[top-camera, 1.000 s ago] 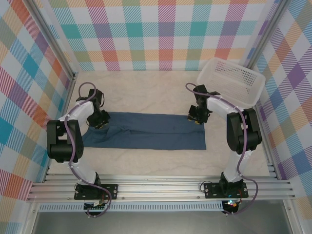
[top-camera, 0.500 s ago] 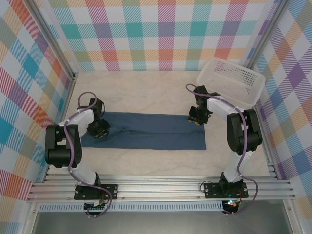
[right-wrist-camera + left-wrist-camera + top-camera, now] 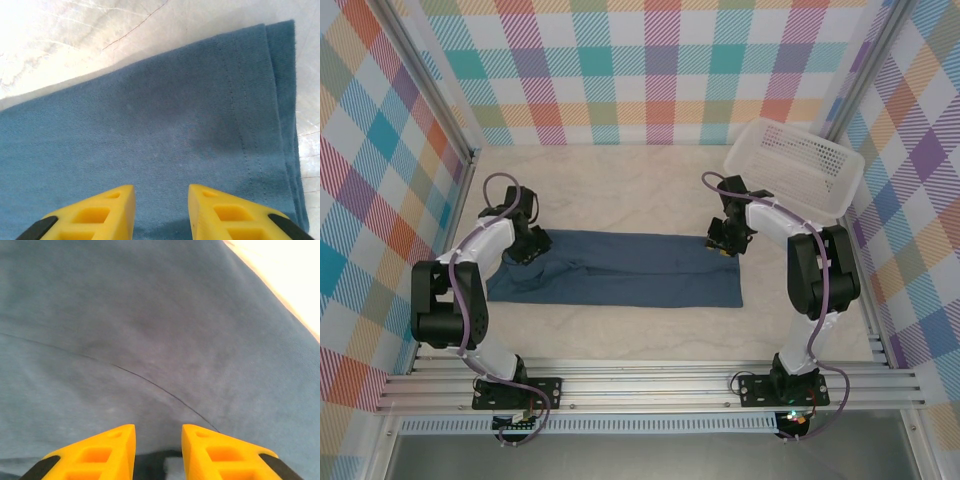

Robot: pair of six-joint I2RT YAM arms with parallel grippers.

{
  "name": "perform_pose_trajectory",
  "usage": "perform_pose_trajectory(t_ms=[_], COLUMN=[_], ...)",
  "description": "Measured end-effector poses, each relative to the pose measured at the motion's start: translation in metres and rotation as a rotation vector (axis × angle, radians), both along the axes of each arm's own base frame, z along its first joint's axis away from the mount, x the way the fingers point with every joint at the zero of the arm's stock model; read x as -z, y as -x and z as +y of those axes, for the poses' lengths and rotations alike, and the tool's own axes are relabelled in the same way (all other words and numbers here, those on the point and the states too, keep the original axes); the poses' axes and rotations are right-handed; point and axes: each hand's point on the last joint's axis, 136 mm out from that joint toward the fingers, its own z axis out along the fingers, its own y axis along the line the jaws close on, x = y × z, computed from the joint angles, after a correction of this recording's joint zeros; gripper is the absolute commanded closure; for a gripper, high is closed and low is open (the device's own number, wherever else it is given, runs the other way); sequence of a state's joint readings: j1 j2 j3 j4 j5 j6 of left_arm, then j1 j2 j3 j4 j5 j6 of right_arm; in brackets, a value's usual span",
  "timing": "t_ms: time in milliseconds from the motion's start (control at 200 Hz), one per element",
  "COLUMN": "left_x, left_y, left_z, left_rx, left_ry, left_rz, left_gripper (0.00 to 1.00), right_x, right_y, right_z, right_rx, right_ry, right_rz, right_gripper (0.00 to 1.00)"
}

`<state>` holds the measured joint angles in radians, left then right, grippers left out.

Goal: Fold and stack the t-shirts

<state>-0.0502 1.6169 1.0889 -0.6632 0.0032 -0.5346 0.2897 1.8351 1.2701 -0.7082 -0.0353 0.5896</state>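
Note:
A dark slate-blue t-shirt (image 3: 620, 268) lies folded into a long flat strip across the middle of the table. My left gripper (image 3: 532, 246) hovers over the strip's far left corner. In the left wrist view its yellow fingers (image 3: 100, 452) stand apart just above smooth fabric (image 3: 150, 330), with nothing between them. My right gripper (image 3: 720, 243) sits over the strip's far right corner. Its fingers (image 3: 227, 212) are also apart above the hemmed right end of the t-shirt (image 3: 165, 130), and the left gripper (image 3: 158, 440) and right gripper (image 3: 161, 200) are both open.
A white plastic mesh basket (image 3: 800, 165) leans tilted in the back right corner, close behind the right arm. Checked walls enclose the pale tabletop (image 3: 620, 185) on three sides. Bare table (image 3: 100, 35) runs beyond the shirt's far edge.
The left gripper dipped toward the shirt's near left part, then came back to the far left corner, and its jaws widened. The right arm and the shirt stayed still.

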Motion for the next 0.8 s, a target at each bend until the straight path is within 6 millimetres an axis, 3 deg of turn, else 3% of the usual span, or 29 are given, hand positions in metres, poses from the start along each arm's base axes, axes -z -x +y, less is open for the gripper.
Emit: perform_pose_trajectory(t_ms=[535,800], left_x=[0.009,0.018], left_y=[0.007,0.019], left_z=[-0.015,-0.024], left_rx=[0.085,0.138], left_ry=[0.039,0.041], left_rz=[0.022,0.052], left_gripper=[0.78,0.97], right_x=[0.000,0.000], right_y=[0.000,0.000], right_z=[0.000,0.001], right_rx=[0.000,-0.001], right_ry=[0.000,0.000], right_rz=[0.000,0.000], right_gripper=[0.67,0.67])
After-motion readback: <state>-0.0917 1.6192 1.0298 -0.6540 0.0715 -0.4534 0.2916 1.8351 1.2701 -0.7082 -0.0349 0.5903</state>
